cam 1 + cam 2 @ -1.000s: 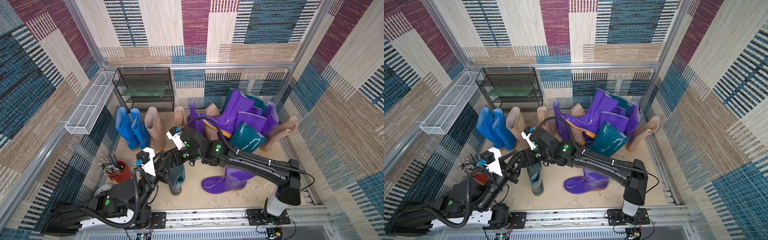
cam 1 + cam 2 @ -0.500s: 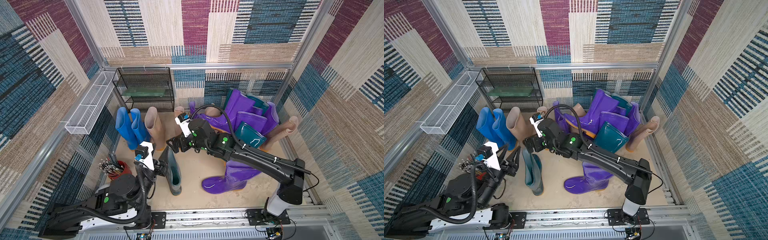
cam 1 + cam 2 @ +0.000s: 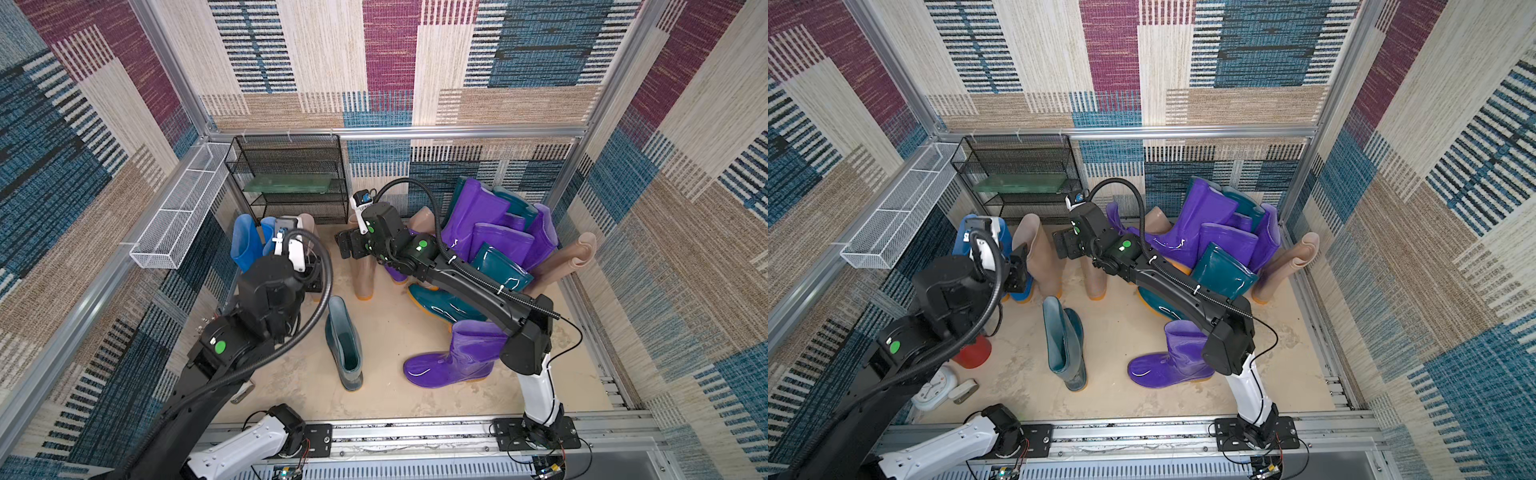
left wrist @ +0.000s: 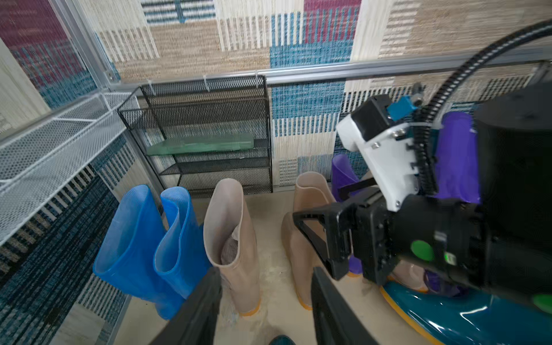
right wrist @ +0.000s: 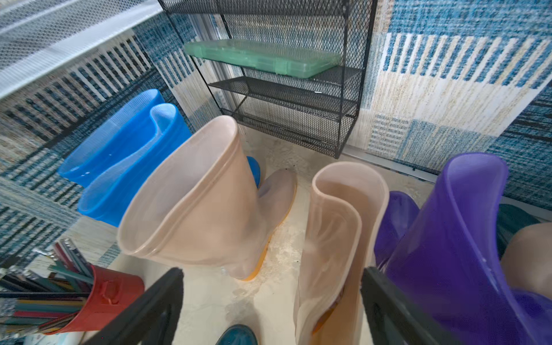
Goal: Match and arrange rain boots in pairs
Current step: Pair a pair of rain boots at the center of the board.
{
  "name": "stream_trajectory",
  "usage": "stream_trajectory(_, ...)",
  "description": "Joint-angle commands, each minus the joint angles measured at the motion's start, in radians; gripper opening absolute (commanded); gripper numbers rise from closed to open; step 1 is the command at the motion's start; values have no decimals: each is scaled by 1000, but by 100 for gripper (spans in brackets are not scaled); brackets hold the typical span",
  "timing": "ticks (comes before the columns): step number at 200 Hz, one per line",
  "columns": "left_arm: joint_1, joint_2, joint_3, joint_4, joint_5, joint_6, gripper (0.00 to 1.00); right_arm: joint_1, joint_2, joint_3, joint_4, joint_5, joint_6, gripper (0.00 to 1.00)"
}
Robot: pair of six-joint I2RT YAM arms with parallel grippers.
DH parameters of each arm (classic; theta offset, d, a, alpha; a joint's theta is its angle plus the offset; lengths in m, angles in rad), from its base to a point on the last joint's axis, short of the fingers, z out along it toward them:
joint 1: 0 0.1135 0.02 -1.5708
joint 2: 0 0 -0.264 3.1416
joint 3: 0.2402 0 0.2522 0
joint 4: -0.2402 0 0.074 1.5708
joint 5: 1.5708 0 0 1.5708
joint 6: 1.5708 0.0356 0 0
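Note:
A dark teal rain boot [image 3: 345, 345] [image 3: 1065, 345] stands upright alone mid-floor, with neither gripper touching it. My left gripper [image 4: 263, 298] [image 3: 1018, 272] is open and empty, near the blue boot pair [image 4: 134, 233] and a beige boot [image 4: 230, 224]. My right gripper [image 5: 271, 298] [image 3: 347, 249] is wide open above a second beige boot [image 5: 331, 239] [image 3: 363, 274], whose shaft lies near one finger, ungripped. Purple and teal boots [image 3: 490, 232] are piled at the back right. A short purple boot [image 3: 453, 357] stands under the right arm.
A black mesh rack [image 3: 291, 183] holding a green case [image 5: 263, 58] stands against the back wall. A white wire basket [image 3: 178, 216] hangs on the left wall. A red pencil cup [image 3: 973, 353] and a white clock [image 3: 934, 388] sit front left. Another beige boot [image 3: 569, 257] leans on the right wall.
Both grippers have left the teal boot and pulled away toward the back. The boot now stands alone. The left gripper has opened wider.

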Motion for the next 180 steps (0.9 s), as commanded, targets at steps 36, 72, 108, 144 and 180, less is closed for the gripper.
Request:
stream_trajectory(36, 383, 303, 156, -80, 570, -122, 53, -49, 129, 124, -46, -32, -46, 94)
stream_trajectory(72, 424, 463, 241, -103, 516, -87, 55, -57, 167, 127, -46, -49, -52, 89)
stream_trajectory(108, 451, 575, 291, -133, 466, -44, 56, -63, 184, 129, -26, -103, -53, 65)
stream_trajectory(144, 456, 621, 299, -118, 457, -21, 55, -63, 192, 140, 19, -183, -50, 13)
stream_trajectory(180, 460, 668, 330, -118, 457, 12, 33, -59, 237, 229, 32, -277, -42, 0)
